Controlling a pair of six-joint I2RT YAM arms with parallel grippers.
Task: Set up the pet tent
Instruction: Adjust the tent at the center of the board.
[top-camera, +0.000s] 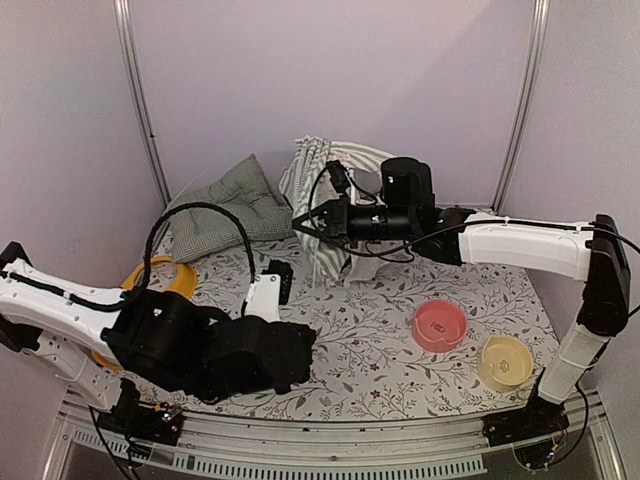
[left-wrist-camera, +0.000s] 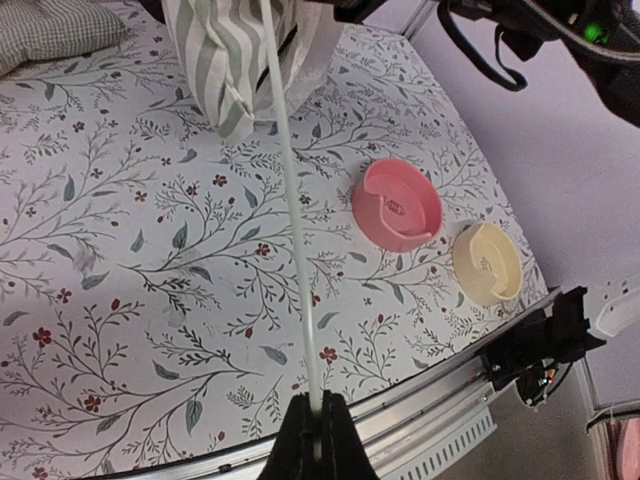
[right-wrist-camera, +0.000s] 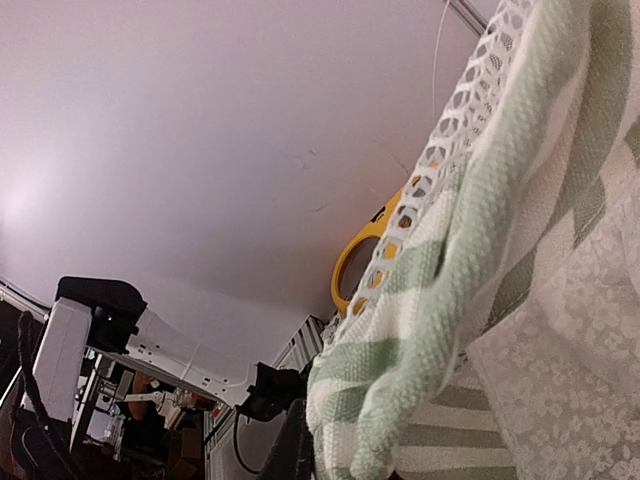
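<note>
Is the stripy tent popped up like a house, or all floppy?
Floppy: the pet tent hangs in bunched folds at the right gripper, not spread out.

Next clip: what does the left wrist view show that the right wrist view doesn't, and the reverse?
Only the left wrist view: the left gripper shut on a thin white pole that runs up to the pet tent, the pink bowl, the yellow bowl, the floral tablecloth and a corner of the checked cushion.
Only the right wrist view: the tent's white mesh edge up close, a yellow ring behind it, and the left arm.
Both: the pet tent's green-and-white striped fabric.
</note>
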